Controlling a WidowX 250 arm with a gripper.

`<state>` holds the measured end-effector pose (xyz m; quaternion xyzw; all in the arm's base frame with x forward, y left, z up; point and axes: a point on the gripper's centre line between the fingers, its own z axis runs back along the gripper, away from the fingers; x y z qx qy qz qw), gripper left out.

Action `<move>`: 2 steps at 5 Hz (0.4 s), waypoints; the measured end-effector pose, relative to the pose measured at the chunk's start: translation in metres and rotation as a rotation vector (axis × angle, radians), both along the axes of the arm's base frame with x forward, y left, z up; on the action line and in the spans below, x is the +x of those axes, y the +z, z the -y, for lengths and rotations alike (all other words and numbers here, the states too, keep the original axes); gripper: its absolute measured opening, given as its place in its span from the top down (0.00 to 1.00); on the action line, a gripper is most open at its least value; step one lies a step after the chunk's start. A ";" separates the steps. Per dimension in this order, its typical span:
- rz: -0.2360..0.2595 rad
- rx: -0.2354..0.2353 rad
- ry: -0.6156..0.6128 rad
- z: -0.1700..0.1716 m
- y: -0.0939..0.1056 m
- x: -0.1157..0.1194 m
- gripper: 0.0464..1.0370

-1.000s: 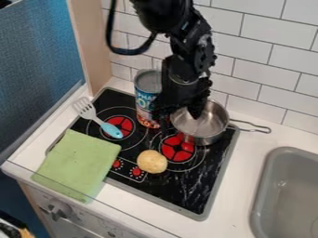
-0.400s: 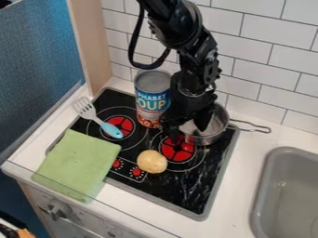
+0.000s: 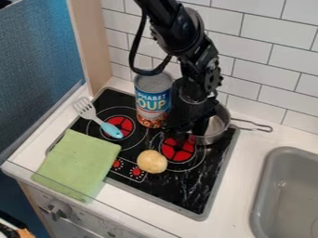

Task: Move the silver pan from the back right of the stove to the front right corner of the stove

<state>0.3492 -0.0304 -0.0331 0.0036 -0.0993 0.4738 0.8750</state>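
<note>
Item: black gripper, at the metal pot's left side; apart or clamped, we cannot tell. Pot: on the stovetop, beside the soup can. Handling: we should square to the rim, avoiding the can.

"Any words?"
"On the can at the far side of the stove: 'PHABET', with bigger letters 'OUP' below."
"And their beginnings?"
"Cut off at the can's left edge."
</note>
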 end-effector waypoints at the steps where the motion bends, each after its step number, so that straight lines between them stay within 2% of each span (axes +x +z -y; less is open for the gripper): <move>1: -0.034 -0.026 -0.001 0.004 0.000 -0.004 0.79; 2: -0.037 -0.039 -0.021 0.003 -0.001 -0.004 0.94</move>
